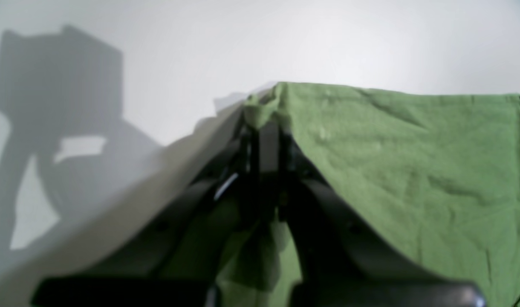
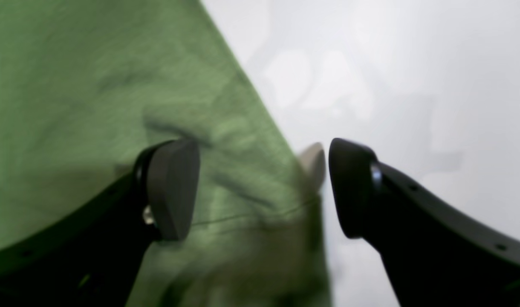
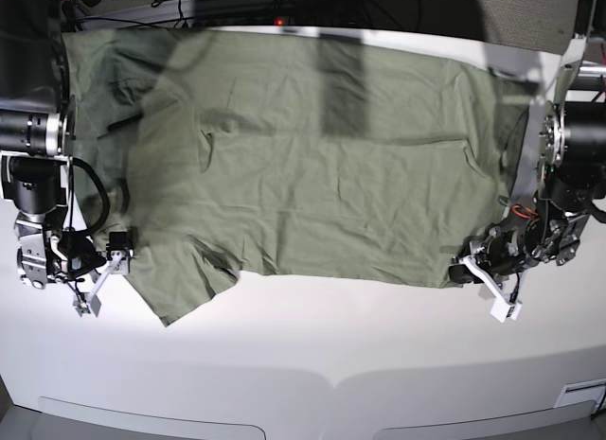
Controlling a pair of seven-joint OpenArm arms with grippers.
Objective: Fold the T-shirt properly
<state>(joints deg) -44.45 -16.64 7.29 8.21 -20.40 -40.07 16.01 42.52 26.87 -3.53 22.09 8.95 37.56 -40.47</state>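
Observation:
The olive-green T-shirt [image 3: 312,166] lies spread flat and sideways on the white table [image 3: 312,364], with a sleeve at the lower left. My left gripper [image 3: 473,272] is at the shirt's lower right corner. In the left wrist view it [image 1: 264,128] is shut on a bunched bit of the shirt [image 1: 413,170], and cloth drapes over its fingers. My right gripper [image 3: 115,253] is at the shirt's left edge. In the right wrist view it [image 2: 260,187] is open, with the edge of the shirt [image 2: 93,85] lying between its two dark fingers [image 2: 170,187].
Dark cables and equipment [image 3: 284,5] run along the table's far edge. The arm bases stand at the table's left side [image 3: 33,137] and right side [image 3: 578,147]. Bare white table lies in front of the shirt. An arm's shadow [image 1: 55,106] falls on the table.

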